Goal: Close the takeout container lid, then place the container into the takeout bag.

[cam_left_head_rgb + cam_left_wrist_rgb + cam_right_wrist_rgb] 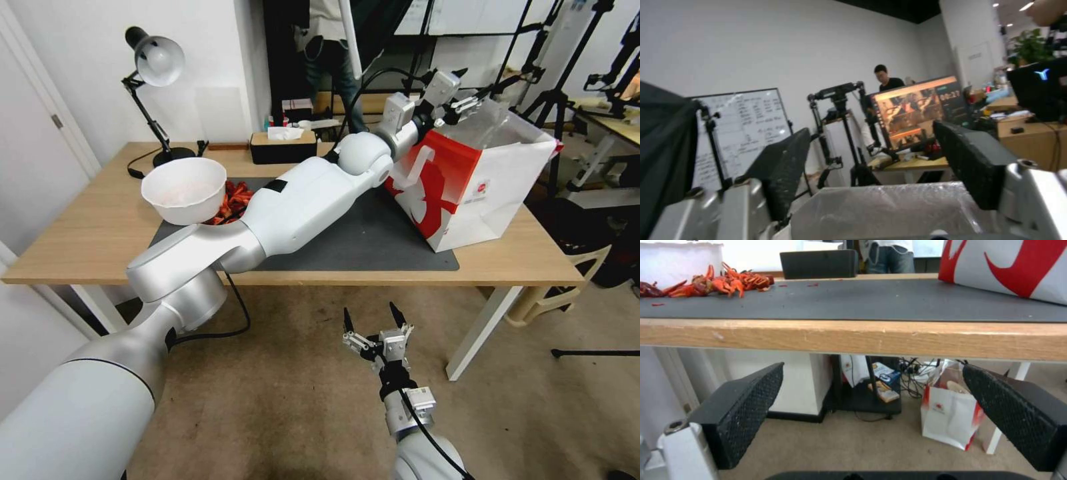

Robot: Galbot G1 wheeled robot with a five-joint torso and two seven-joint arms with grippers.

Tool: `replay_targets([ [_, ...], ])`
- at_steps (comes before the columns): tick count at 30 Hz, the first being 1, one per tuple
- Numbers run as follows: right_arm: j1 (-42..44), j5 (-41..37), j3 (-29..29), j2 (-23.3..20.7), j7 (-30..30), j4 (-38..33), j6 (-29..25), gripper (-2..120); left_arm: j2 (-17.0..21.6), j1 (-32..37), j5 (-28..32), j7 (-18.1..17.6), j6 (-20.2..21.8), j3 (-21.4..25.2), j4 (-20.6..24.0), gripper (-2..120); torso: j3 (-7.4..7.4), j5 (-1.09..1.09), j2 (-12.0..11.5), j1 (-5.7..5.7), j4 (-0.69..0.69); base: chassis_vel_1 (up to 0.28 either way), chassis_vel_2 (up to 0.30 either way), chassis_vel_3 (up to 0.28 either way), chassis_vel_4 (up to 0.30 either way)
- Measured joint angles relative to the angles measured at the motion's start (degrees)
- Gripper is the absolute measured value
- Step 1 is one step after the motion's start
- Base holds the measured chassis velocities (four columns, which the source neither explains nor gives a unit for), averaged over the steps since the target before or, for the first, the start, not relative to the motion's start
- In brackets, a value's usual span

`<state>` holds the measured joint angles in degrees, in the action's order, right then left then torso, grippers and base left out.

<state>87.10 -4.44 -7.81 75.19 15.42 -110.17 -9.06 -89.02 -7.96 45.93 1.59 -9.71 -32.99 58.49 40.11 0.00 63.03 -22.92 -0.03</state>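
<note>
The left claw (pixel 460 90), upper right of centre in the head view, hangs spread and empty over the open mouth of the large red-and-white boxy takeout bag (pixel 467 193). Its wrist view looks past two parted black fingers (pixel 782 166) at the bag's translucent liner (pixel 889 210) just below. The small clear clamshell container cannot be made out anywhere on the wooden surface (pixel 87 233); judging from the empty claw above the bag, it probably already lies inside, lid closed, though the interior is hidden. If so, only clearing the arm is left.

The bag stands tilted at the right end of the dark grey mat (pixel 373 247), near the surface's right edge, with open mat between it and the white bowl (pixel 185 189) at left. The right claw (pixel 375 327), spread and empty, waits low at bottom centre, below the surface's front edge.
</note>
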Motion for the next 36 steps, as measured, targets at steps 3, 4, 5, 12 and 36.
replay_targets([
  [3,0.50,0.00,-0.19,0.11,-0.09,-0.44,-0.04,100,3.28,1.41,-0.65,-4.56,2.33,0.09,4.43,90,0.00,0.00,0.00,0.00,0.03,0.000,0.000,0.000,0.000],
  [4,0.50,0.00,-0.19,0.11,-0.09,-0.44,-0.04,100,3.28,1.41,-0.65,-4.56,2.33,0.09,4.43,90,0.00,0.00,0.00,0.00,0.03,0.000,0.000,0.000,0.000],
  [5,0.67,0.00,-0.30,0.05,-0.12,-0.65,-0.07,100,5.35,2.30,-0.45,-6.02,3.52,0.38,6.90,96,0.00,-0.02,0.00,0.00,0.04,0.000,0.000,0.000,0.000],
  [12,0.78,0.00,-0.47,0.08,-0.16,-0.93,-0.09,100,12.98,6.83,-0.11,-10.41,7.62,3.14,16.34,100,0.00,-0.02,0.00,0.00,0.04,0.000,0.000,0.000,0.000],
  [36,-0.13,2.88,-1.22,-0.10,-0.31,-1.87,-1.61,100,35.40,64.18,-19.64,-12.16,10.50,38.77,49.73,100,-0.02,0.01,0.01,0.01,0.02,0.000,0.000,0.000,0.000],
])
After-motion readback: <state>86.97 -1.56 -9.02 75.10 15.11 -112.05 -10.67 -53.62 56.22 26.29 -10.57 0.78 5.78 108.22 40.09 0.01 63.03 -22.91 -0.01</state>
